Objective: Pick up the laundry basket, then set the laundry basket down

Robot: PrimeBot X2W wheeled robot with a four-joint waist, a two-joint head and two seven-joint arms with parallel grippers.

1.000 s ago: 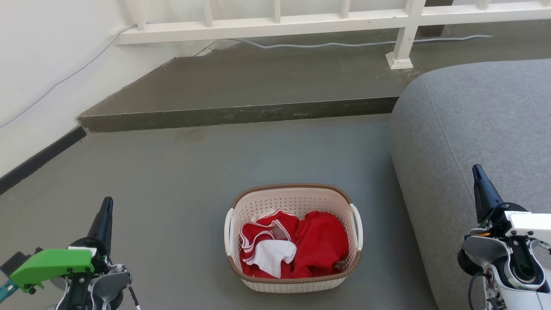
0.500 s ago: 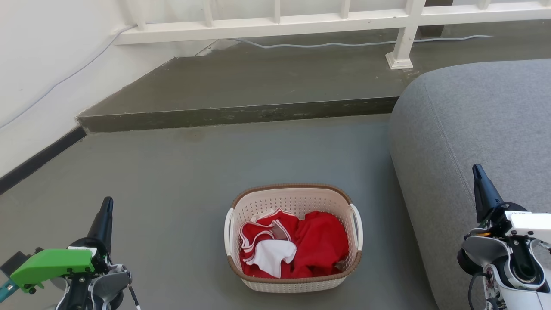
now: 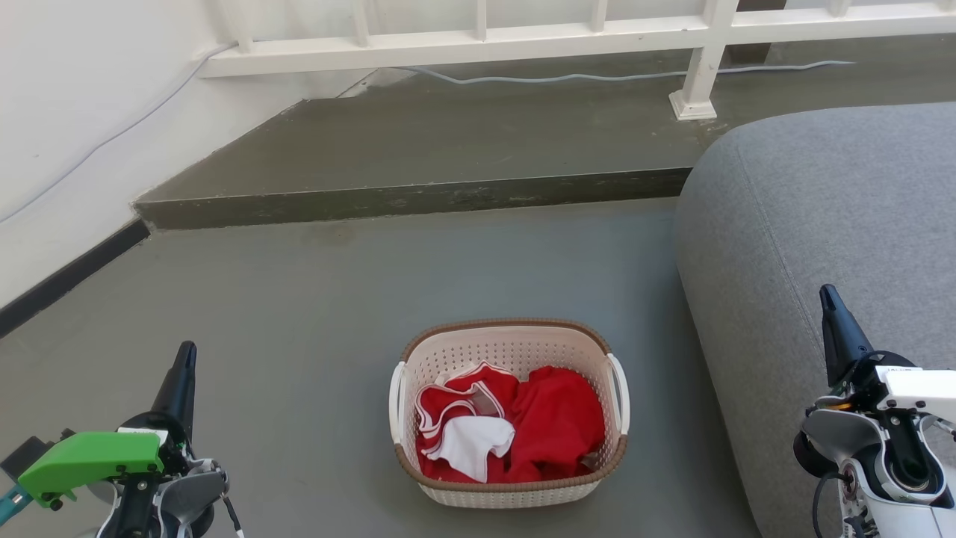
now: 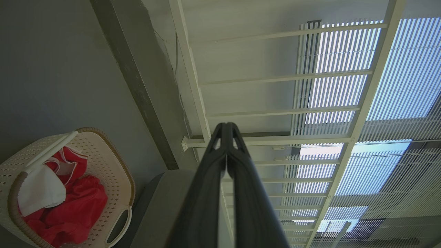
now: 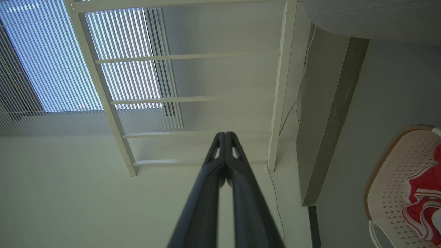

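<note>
The laundry basket (image 3: 508, 350) stands on the grey floor in the lower middle of the head view, cream with a brown rim and white loop handles, holding red and white clothes. My left gripper (image 3: 184, 355) is shut and empty at the lower left, well left of the basket. Beside the sofa at the lower right, my right gripper (image 3: 827, 297) is shut and empty too. In the left wrist view the gripper's fingertips (image 4: 226, 126) touch and the basket (image 4: 113, 172) lies lower left. In the right wrist view the closed gripper (image 5: 225, 135) points at the railing, with the basket (image 5: 386, 193) at the right edge.
A grey sofa (image 3: 829, 194) fills the right side, close to the basket. A raised concrete step (image 3: 418, 196) crosses the floor beyond it, with a white railing (image 3: 523, 33) and a cable (image 3: 597, 76) on top. A white wall (image 3: 67, 112) stands at the left.
</note>
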